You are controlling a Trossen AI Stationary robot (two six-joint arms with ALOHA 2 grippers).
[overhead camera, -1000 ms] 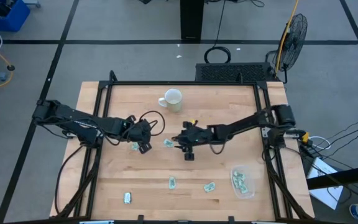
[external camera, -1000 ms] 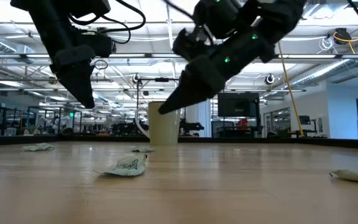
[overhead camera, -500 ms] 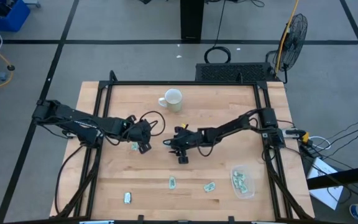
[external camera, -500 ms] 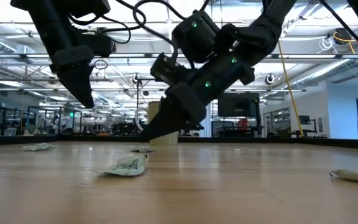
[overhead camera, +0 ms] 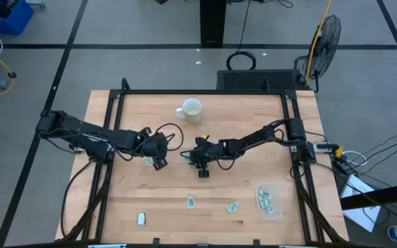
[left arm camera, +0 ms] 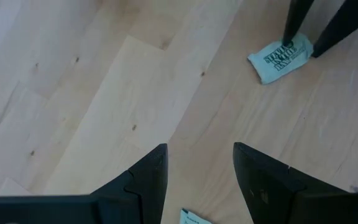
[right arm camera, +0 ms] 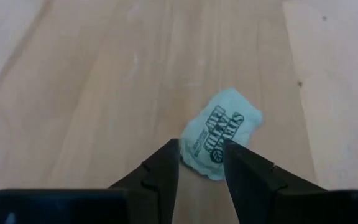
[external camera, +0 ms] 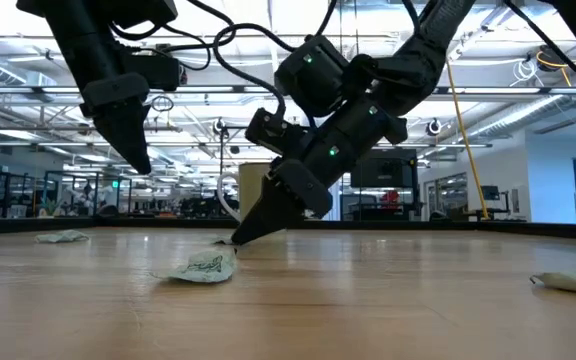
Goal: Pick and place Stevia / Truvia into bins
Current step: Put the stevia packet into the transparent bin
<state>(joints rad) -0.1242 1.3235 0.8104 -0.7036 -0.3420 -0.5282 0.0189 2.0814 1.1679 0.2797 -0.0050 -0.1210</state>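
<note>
Several pale green and white Stevia packets lie flat on the table: one (overhead camera: 191,202), one (overhead camera: 232,206), one (overhead camera: 141,219). Another packet (overhead camera: 149,162) sits just below my left gripper (overhead camera: 158,156), which hangs open above the table (external camera: 133,150). My right gripper (overhead camera: 187,157) is open and down at a crumpled packet (right arm camera: 222,134) near the table's middle; this packet (left arm camera: 281,56) also shows in the left wrist view. The clear bin (overhead camera: 269,200) stands near the table's right near corner with packets inside. My right gripper is open with its fingertips (left arm camera: 286,42) down at one end of the crumpled packet (right arm camera: 194,163). One fingertip stands on that end, the other beside its edge. The fingers slant down from above and from the table's right. The packet lies flat on the table.
A white mug (overhead camera: 190,110) stands toward the far edge, behind both grippers. The black frame rails (overhead camera: 109,124) run along the table's sides. Bare wood lies between the grippers and the near-edge packets.
My right gripper has moved toward the table's left and gone down, until its fingertips reach the table at the crumpled packet. My left arm has kept still.
</note>
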